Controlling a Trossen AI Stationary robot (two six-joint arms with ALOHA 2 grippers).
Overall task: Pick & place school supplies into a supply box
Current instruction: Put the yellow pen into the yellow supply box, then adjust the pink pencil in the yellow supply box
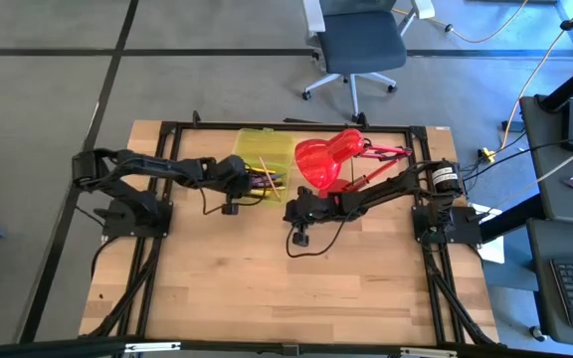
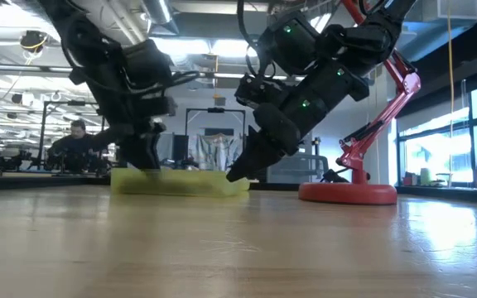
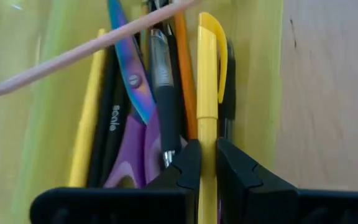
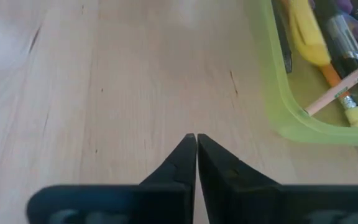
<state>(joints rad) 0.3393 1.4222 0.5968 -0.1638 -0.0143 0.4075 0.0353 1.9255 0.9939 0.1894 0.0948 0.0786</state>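
Note:
The translucent yellow-green supply box [image 1: 259, 149] [image 2: 180, 184] stands on the table, open, left of the red lamp. In it lie black, orange and yellow pens, purple-handled scissors [image 3: 134, 99], and a wooden pencil [image 3: 73, 55] resting slantwise across the others. My left gripper [image 3: 207, 150] [image 1: 252, 181] reaches into the box from the left and is shut on a yellow pen [image 3: 207, 74]. My right gripper [image 4: 196, 138] [image 1: 289, 211] is shut over bare table beside the box's right near corner [image 4: 291, 118] and touches nothing. My left gripper pinches the yellow pen's barrel [image 3: 207, 134], below its clip, between its two fingers [image 3: 188, 165]. The fingers lie along the pen. The pen's clip end [image 3: 211, 31] points away from the gripper and runs parallel to the other pens in the box, next to the box's wall [image 3: 260, 74].
A red desk lamp [image 1: 324, 159] stands to the right of the box, its round base [image 2: 346, 192] on the table and its arm rising behind my right arm. Bare wooden table [image 1: 267, 288] spreads toward the near edge. An office chair [image 1: 356, 40] stands beyond the far edge.

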